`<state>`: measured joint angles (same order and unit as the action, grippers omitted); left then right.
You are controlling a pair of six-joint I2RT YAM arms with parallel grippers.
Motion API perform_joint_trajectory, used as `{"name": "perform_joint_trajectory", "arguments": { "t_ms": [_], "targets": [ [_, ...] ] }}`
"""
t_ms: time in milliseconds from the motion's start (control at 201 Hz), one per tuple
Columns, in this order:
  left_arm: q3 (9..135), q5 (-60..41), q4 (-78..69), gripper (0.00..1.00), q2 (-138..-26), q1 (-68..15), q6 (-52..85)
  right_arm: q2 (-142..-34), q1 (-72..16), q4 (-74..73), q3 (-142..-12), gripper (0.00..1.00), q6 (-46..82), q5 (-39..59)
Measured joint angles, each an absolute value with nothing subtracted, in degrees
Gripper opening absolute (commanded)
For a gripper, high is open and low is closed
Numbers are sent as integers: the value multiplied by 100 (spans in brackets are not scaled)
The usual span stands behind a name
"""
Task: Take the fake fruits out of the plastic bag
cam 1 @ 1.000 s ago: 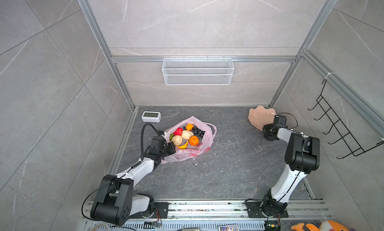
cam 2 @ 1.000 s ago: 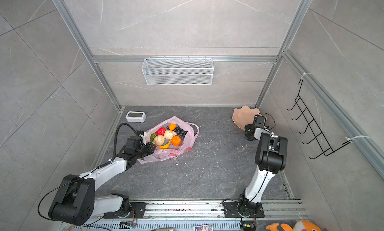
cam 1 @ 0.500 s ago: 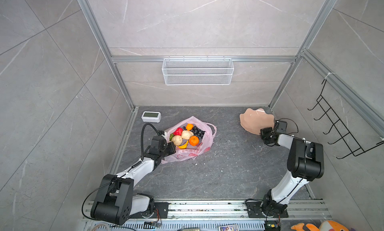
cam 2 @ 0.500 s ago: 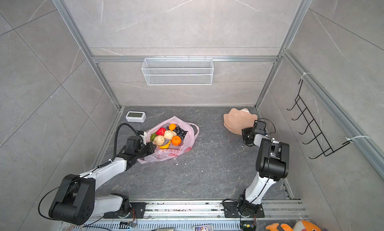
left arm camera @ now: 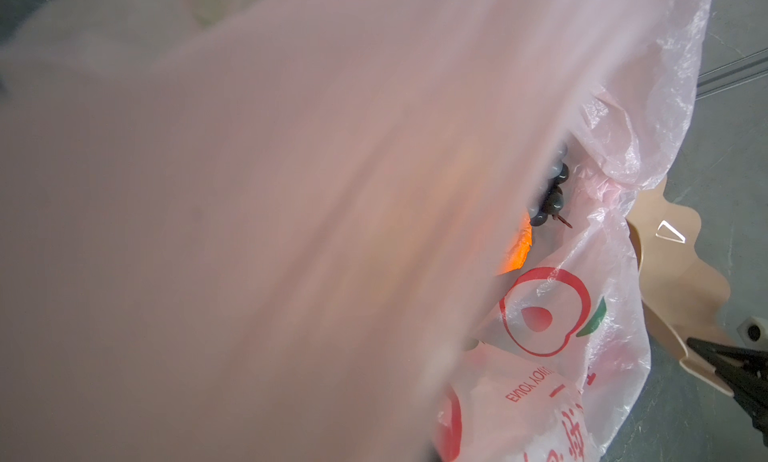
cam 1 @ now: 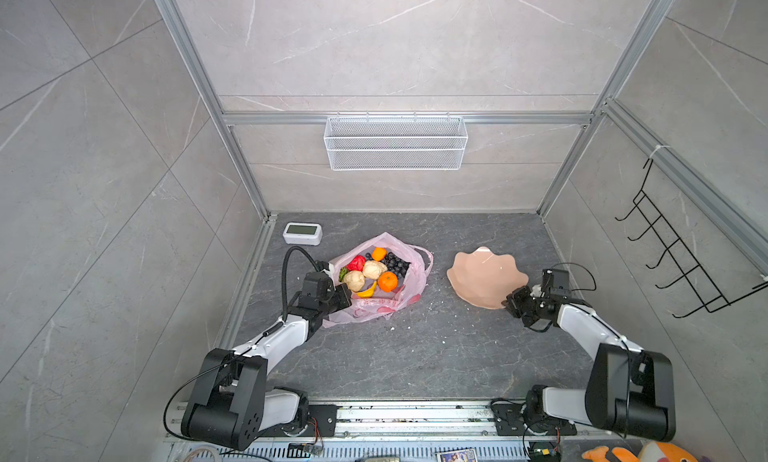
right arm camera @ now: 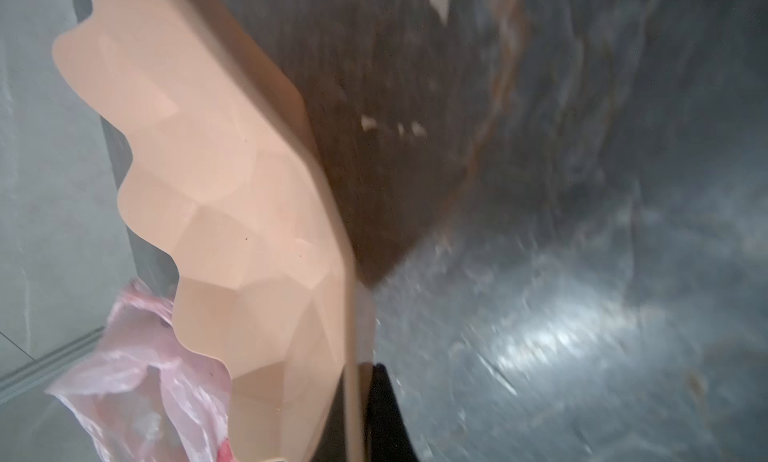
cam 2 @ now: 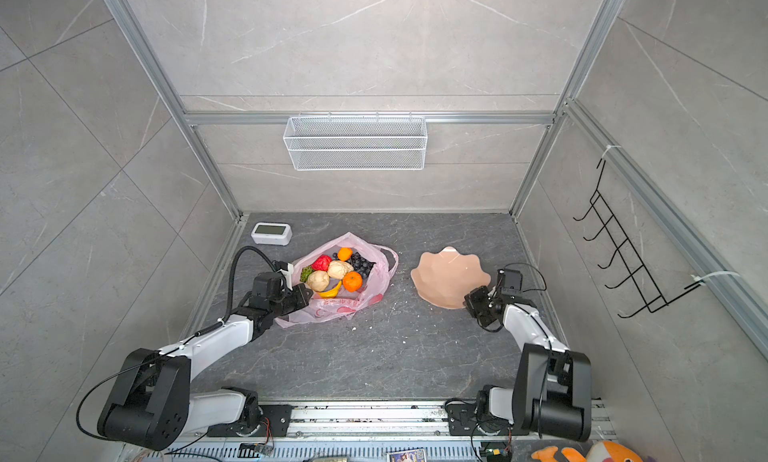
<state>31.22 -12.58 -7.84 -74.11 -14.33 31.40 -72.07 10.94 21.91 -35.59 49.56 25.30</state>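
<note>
The left claw (cam 1: 343, 294) is pinching shut on the near rim of the plastic bag (cam 1: 374, 311), and the film is draping right over that arm's wrist camera, so it is seeing almost nothing but pink. The fake fruits (cam 1: 372, 272) are all sitting in the open mouth of the bag on the counter (cam 1: 415, 356); none is out yet. Across from it, the right claw (cam 1: 513, 300) is clamping the edge of the peach scalloped dish (cam 1: 482, 275), which is lying just beside the bag's loop handle (cam 1: 424, 256).

What is worrying me is that thin film. If the left arm tugs hard, the plastic may be stretching or sliding out of the pinch, and the mouth could be folding shut over the grape bunch (cam 1: 397, 264) and the orange (cam 1: 387, 282). Tugging upward could also be tipping the pile, and those round pieces would be rolling off across the counter.

The dish is being held by its rim alone, so it may be pivoting or slipping in the grip. Pushed closer, it could be catching the handle and dragging the bag sideways.
</note>
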Motion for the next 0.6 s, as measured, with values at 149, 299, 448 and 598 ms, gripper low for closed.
{"name": "perform_joint_trajectory", "arguments": {
  "t_ms": [149,299,448,598],
  "targets": [
    [3122,-1238,-779,0,-7382,-1433,3107,-6202,862,3148,-3232,7,4718,2532],
    [3122,-1212,-779,0,-7336,-1433,3079,-5387,735,4121,-3181,8,4504,2512],
    [3124,-1210,-777,0,-7336,-1433,3050,-4768,633,4952,-3159,8,4333,2440],
    [3122,-1208,-777,0,-7336,-1433,3037,-4289,628,5428,-2829,8,4241,2499]
  ]
}}
